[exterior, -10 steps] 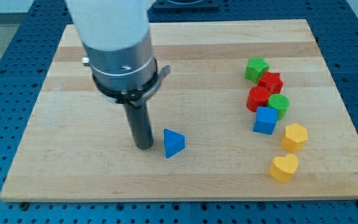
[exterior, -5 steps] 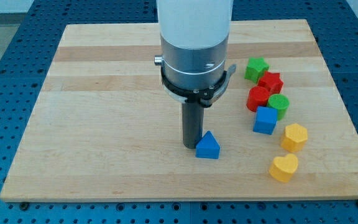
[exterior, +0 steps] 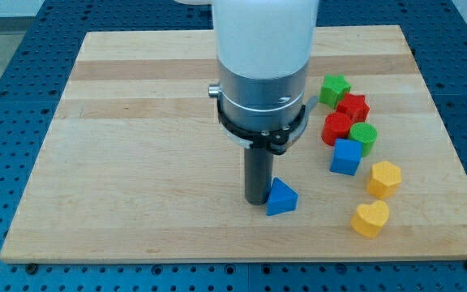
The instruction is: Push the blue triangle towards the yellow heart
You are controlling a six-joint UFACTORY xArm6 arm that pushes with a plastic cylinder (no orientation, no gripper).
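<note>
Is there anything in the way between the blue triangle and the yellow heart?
No, nothing visible. Bare wood lies between the blue triangle and the yellow heart, which sits toward the view's right and slightly lower. The yellow hexagon and blue cube lie above that path. My tip sits against the triangle's left side.

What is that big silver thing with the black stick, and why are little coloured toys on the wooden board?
That is a robot arm. It has no hand, only a dark rod, and my tip slides along the wooden board to push blocks. One camera looks down at the board from the front. My tip sits right against the blue triangle, on the view's left of it. To the view's right wait the yellow heart, a yellow hexagon, a blue cube, two red blocks, a green star and a green round block. Nothing is held, only pushed.
</note>
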